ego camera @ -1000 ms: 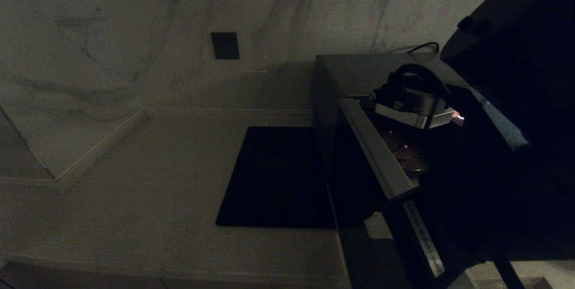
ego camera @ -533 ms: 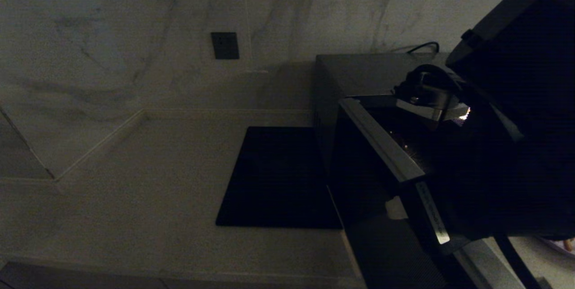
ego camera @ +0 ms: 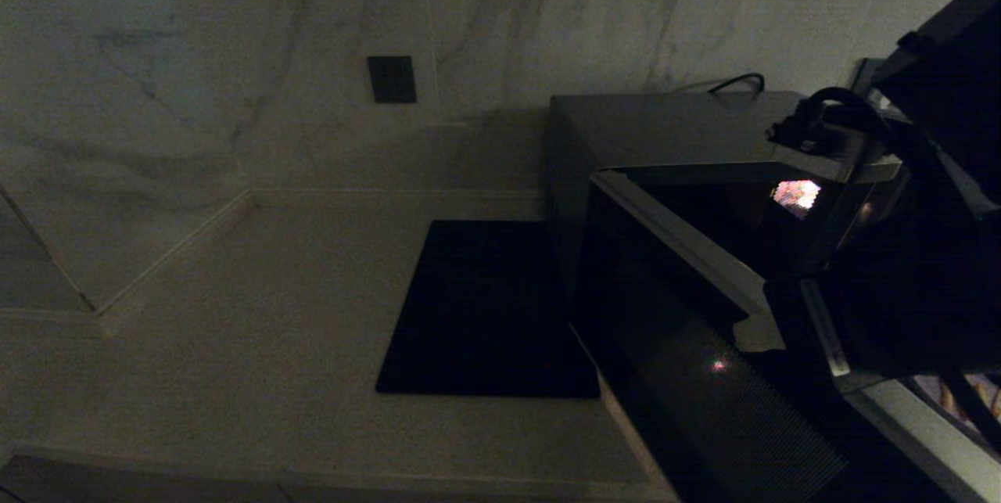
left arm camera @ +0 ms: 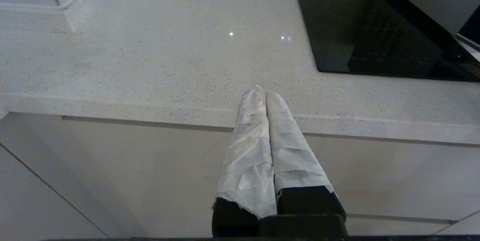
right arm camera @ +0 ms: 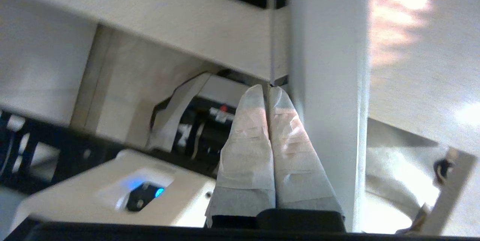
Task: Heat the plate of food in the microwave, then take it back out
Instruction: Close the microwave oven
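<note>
Left gripper [left arm camera: 265,93]: we see two long tapered fingers [left arm camera: 247,147] wrapped in creased white tape.
Left gripper base: black blocks under the tape, joined to a black housing.
Right gripper [right arm camera: 268,88]: the same white tape wrap, with frayed lower edges.
Right arm [ego camera: 931,174]: we see a dark, bulky casing with a looping black cable [ego camera: 848,108] near the wrist.
</note>
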Controlling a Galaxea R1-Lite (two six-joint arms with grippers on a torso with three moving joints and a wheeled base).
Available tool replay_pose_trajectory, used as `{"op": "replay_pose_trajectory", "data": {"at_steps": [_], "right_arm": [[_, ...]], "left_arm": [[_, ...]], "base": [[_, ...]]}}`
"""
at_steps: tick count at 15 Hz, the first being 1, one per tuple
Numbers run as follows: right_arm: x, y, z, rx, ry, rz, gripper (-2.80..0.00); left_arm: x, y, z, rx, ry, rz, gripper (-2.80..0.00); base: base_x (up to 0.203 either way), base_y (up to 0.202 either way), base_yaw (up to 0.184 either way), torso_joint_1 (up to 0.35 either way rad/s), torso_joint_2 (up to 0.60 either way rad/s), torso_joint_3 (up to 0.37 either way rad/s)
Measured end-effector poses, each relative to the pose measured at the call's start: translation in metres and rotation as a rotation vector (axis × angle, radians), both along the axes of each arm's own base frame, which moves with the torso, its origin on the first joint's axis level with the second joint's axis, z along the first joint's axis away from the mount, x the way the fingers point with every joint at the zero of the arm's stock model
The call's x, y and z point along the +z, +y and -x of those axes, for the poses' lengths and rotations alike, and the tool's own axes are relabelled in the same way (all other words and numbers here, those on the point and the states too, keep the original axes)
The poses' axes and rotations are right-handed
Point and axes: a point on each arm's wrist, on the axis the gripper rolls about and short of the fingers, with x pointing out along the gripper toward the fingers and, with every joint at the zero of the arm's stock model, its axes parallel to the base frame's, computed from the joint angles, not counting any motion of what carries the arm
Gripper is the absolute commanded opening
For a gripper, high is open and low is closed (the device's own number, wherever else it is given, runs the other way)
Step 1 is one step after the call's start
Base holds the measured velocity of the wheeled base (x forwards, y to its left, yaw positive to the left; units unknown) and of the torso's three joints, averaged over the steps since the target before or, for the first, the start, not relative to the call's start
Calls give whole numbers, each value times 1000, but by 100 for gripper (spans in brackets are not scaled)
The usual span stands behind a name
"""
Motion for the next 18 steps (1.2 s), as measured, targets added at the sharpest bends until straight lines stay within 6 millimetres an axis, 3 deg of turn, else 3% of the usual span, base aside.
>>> {"op": "replay_pose_trajectory", "data": {"at_steps": [7,15,18], "right_arm": [[-8,-43,-31,-225,-31,23,-280],[-45,-100,-131,-527,-223,-15,-280],[-50,-113,-149,-571,-254,-35,-280]], "left_arm": [[0,0,0,0,0,0,-280],[0,0,0,0,0,0,-280],[0,0,0,0,0,0,-280]], "base": [[0,0,0,0,0,0],[0,0,0,0,0,0],[0,0,0,0,0,0]]}}
